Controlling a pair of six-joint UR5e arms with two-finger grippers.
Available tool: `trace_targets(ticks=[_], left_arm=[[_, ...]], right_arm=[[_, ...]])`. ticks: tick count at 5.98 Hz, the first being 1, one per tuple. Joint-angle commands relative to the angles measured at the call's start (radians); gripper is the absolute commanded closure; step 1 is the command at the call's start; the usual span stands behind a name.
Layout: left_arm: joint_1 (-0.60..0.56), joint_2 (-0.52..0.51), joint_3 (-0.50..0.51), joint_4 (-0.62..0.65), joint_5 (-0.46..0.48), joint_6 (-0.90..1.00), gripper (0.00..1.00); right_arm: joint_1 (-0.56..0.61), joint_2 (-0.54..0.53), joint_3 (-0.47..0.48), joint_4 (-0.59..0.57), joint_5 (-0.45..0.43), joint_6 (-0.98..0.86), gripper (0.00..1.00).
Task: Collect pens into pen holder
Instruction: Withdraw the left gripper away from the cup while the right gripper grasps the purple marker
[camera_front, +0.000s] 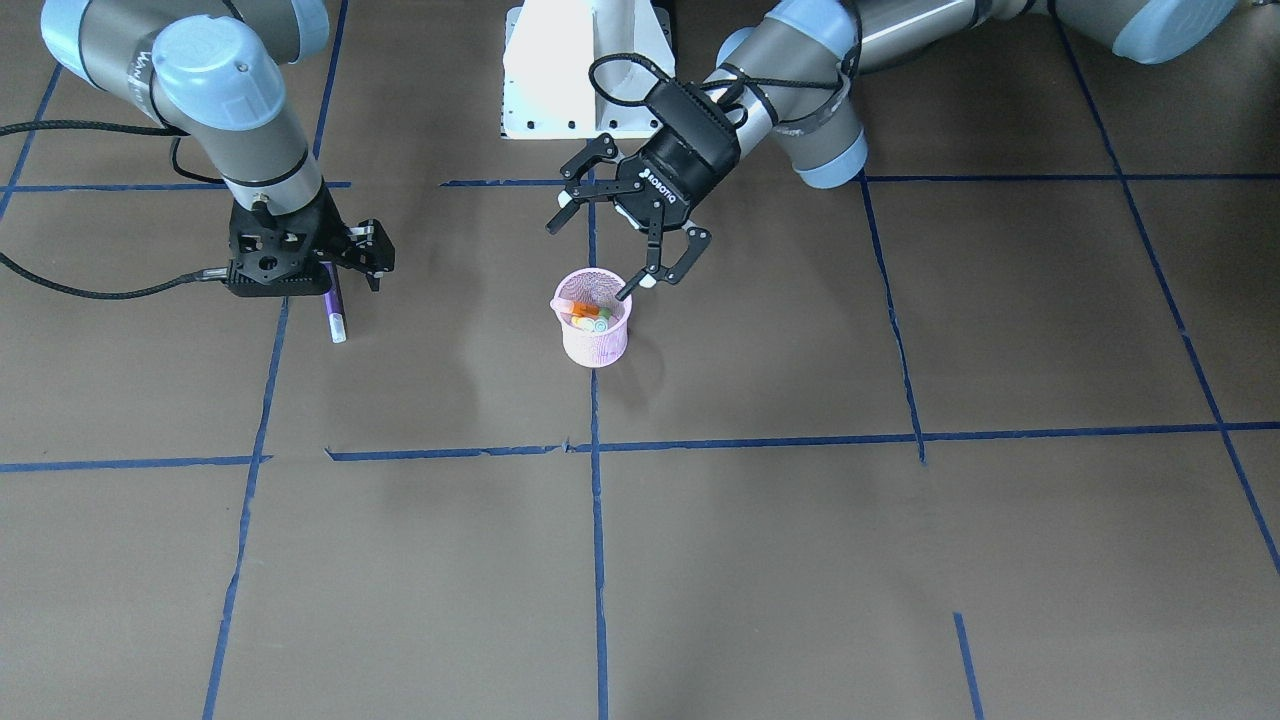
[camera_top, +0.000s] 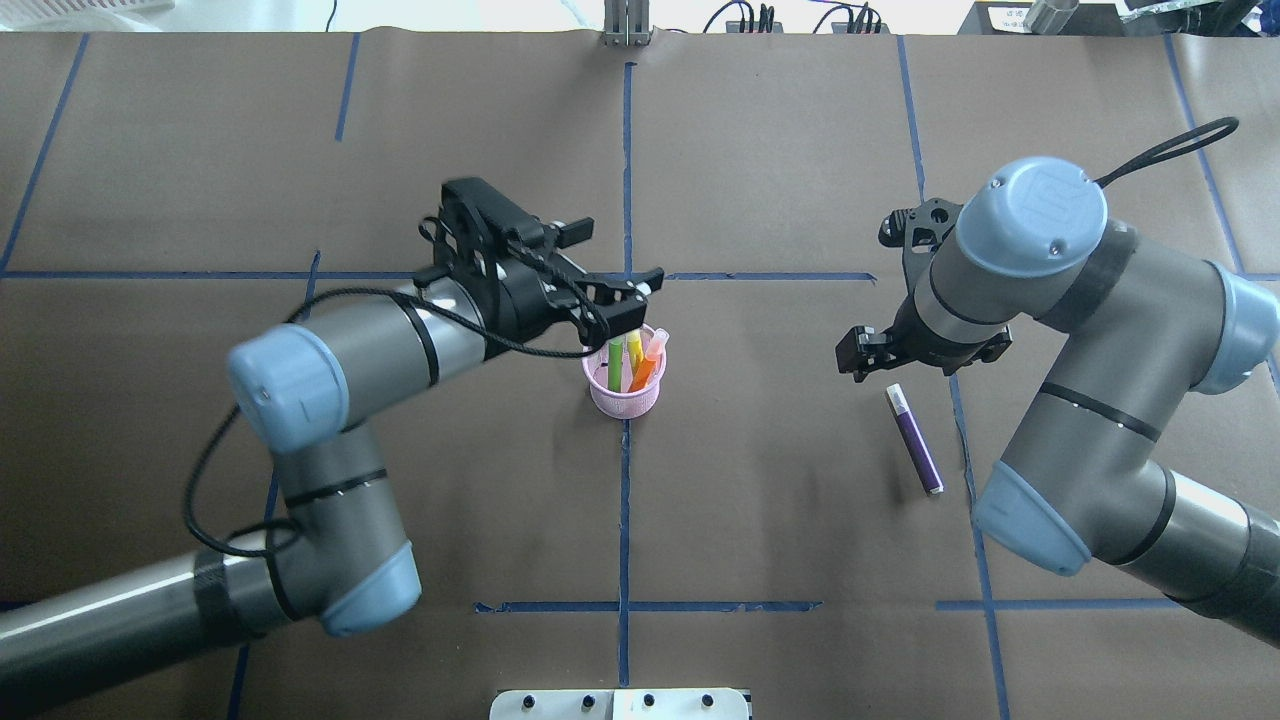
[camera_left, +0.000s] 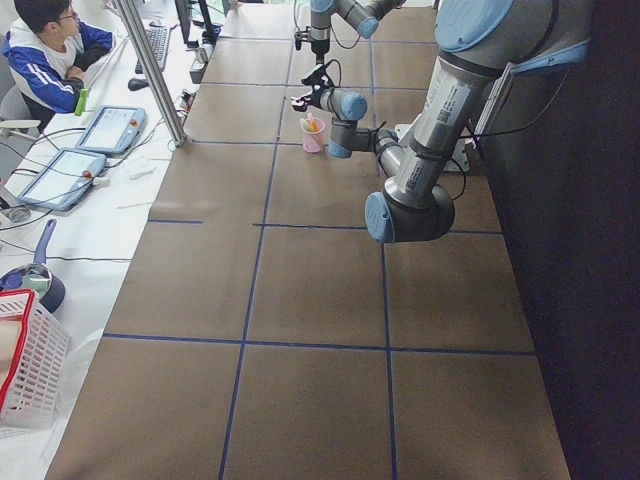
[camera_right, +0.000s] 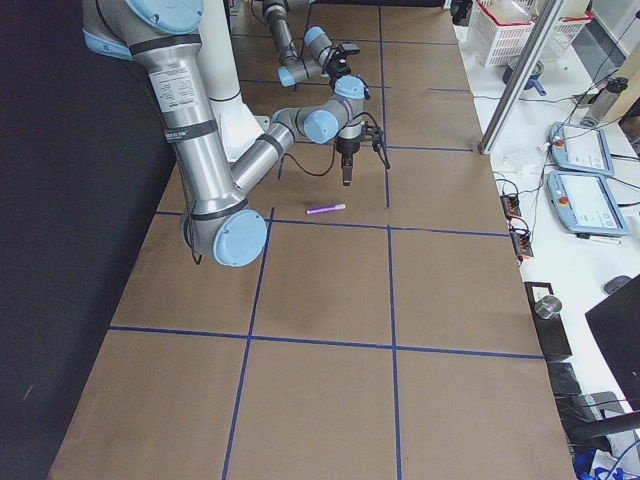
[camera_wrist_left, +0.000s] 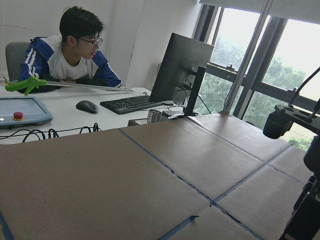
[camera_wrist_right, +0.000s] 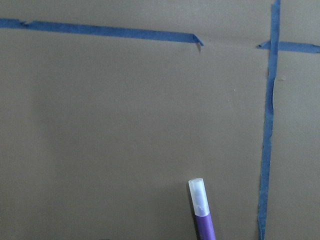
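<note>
**Purple pen (camera_wrist_right: 202, 215) the last one out**

Purple pen's pale cap shows at the bottom of the right wrist view; it lies flat on the desk (camera_front: 800, 560). Right pincer (camera_front: 368, 258) hangs raised over it, not gripping; open wide. Left pincer (camera_front: 592, 258) is spread wide and empty, one fingertip by the rim of the pen holder (camera_front: 595, 345). Holder upright mid-desk, orange and green pens (camera_top: 635, 362) already inside. Purple one well apart from it. Judged: mostly done; one pick, carry and drop left.
</note>
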Motion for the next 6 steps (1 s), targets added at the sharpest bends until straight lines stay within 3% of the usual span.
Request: trace_targets(ticks=[1, 2, 3, 4, 6], left_arm=[[-0.147, 0.067, -0.061, 0.11, -0.204, -0.011, 0.0], [-0.216, 0.113, -0.061, 0.124, -0.303, -0.012, 0.0], [-0.27, 0.136, -0.061, 0.173, -0.375, -0.011, 0.0], [-0.322, 0.153, -0.053, 0.217, -0.465, -0.003, 0.0], [-0.328, 0.162, -0.053, 0.215, -0.471, 0.0, 0.0]], right_arm=[[-0.02, -0.065, -0.006, 0.029, -0.013, -0.144, 0.0], [-0.02, -0.162, -0.016, 0.172, -0.011, -0.148, 0.0], [-0.023, -0.184, -0.08, 0.347, -0.007, -0.136, 0.0], [-0.04, -0.158, -0.12, 0.385, -0.014, -0.136, 0.0], [-0.066, -0.065, -0.203, 0.387, -0.045, -0.134, 0.0]])
